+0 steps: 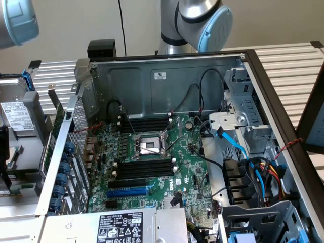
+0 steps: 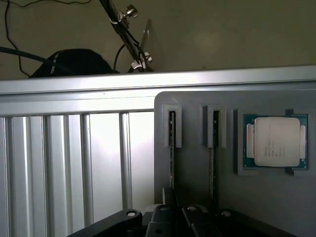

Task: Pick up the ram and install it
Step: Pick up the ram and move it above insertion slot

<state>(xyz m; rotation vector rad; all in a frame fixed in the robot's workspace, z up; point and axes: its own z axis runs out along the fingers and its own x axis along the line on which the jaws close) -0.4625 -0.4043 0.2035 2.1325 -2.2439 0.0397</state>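
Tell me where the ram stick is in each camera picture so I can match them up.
Wrist view: the ram stands edge-on in the gray holder, in the slot farther from the processor.
Exterior view: the black memory slots on the board are empty.
Shared landmark: the ribbed metal table.

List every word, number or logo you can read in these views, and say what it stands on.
Only "DELL" reads with certainty, on the green motherboard.
Black label on the power supply: print too small.
White sticker on the case's back wall: too small.
Label on the grey unit, exterior view's left: blurred.
Processor lid, wrist view: faint print, unreadable.
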